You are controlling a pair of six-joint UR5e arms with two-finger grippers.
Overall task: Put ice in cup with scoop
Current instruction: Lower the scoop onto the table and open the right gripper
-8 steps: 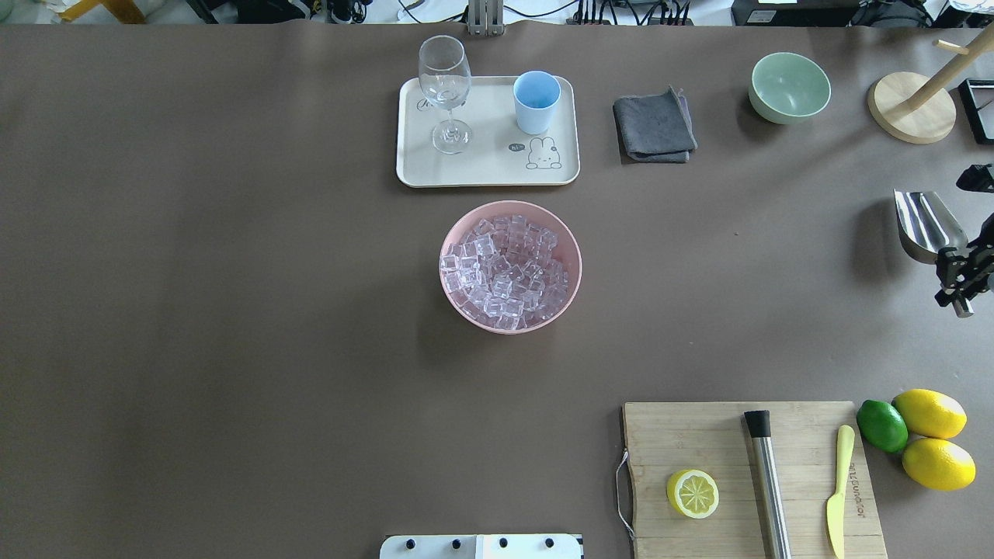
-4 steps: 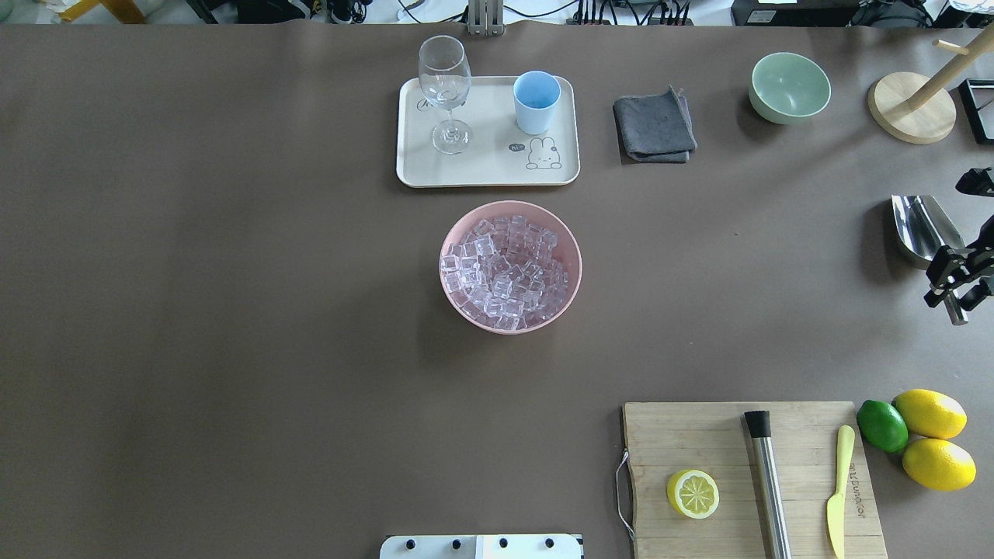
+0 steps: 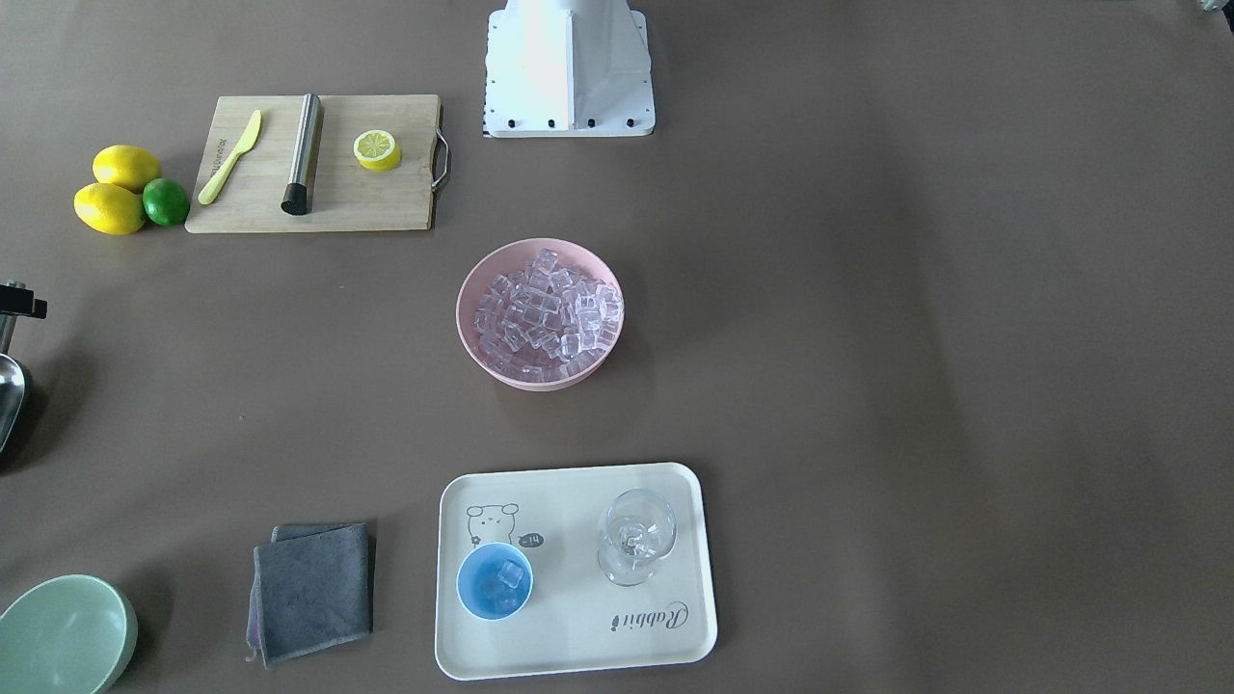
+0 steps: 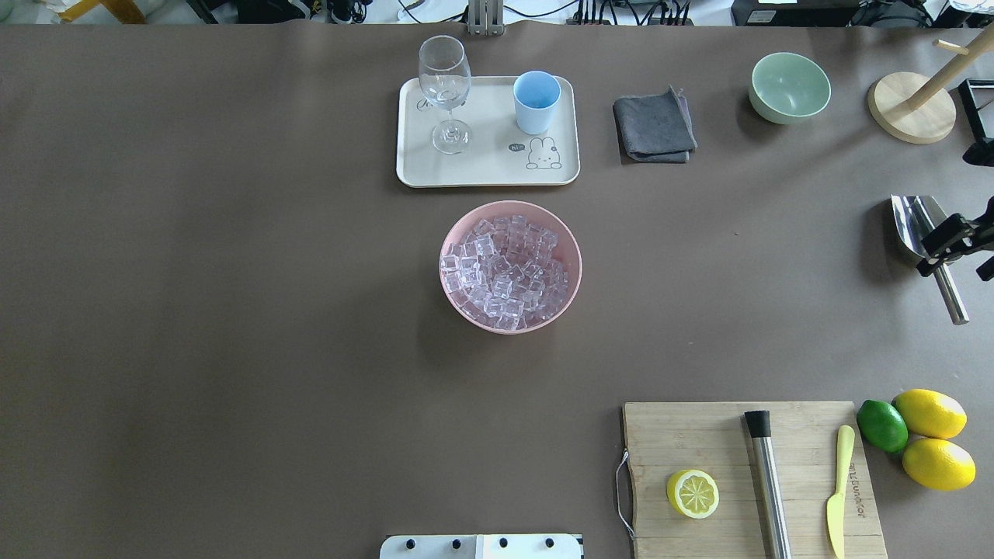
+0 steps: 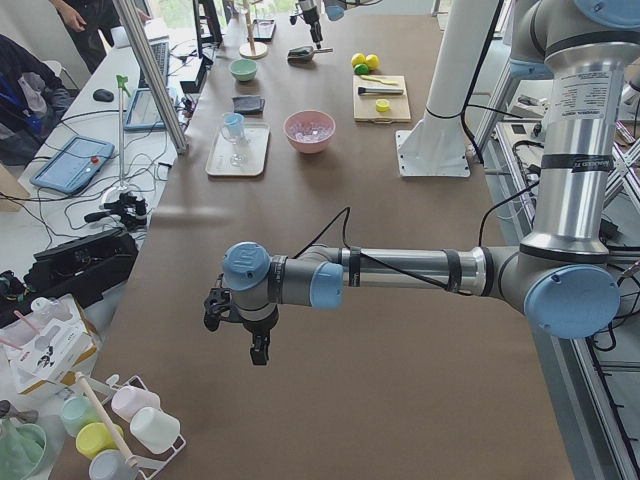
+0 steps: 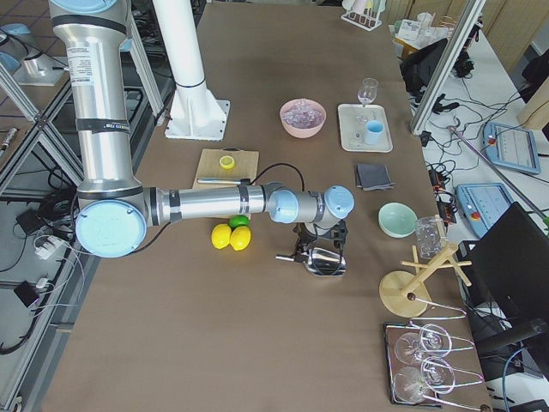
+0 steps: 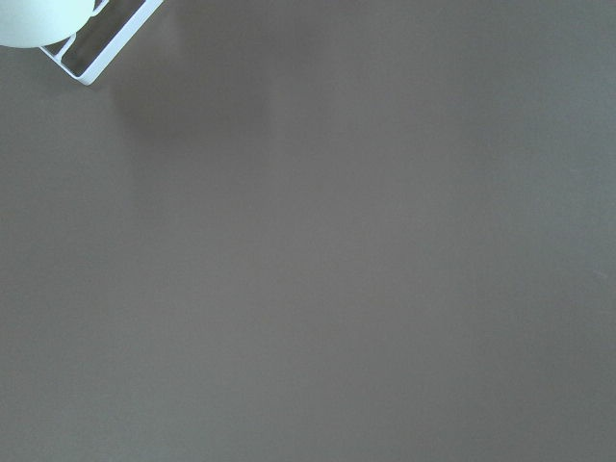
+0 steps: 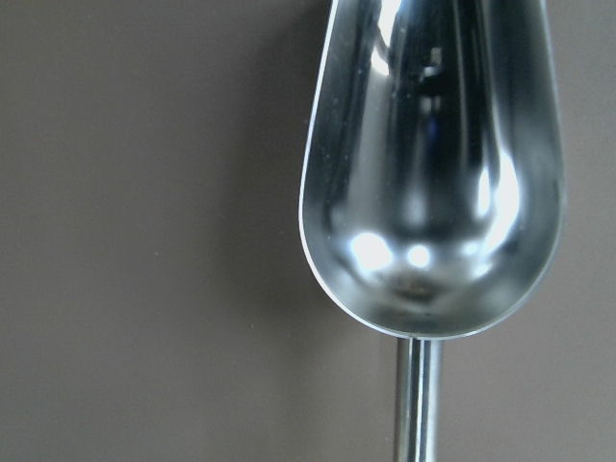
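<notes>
The steel scoop [image 4: 910, 221] lies on the table at the far right, its handle pointing toward the robot. Its bowl [image 8: 433, 173] is empty in the right wrist view. My right gripper [image 4: 951, 260] hovers over the handle, open, with a dark finger on either side of it. Ice [image 4: 505, 268] fills the pink bowl [image 4: 571, 256] at the table's middle. The light-blue cup [image 4: 536, 101] stands on the tray, and the front-facing view shows a few cubes inside the cup [image 3: 495, 580]. My left gripper [image 5: 255, 345] shows only in the left side view; I cannot tell its state.
A cream tray [image 4: 481, 167] also holds a stemmed glass [image 4: 444, 78]. A grey cloth [image 4: 655, 124], a green bowl [image 4: 789, 87] and a wooden stand [image 4: 910, 107] sit at the back right. A cutting board [image 4: 730, 435] with a steel cylinder, knife and lemon half is front right.
My right gripper has drawn back up and away from the scoop's handle with its fingers spreading. The handle now lies bare on the table, and the scoop's bowl has shifted slightly left.
</notes>
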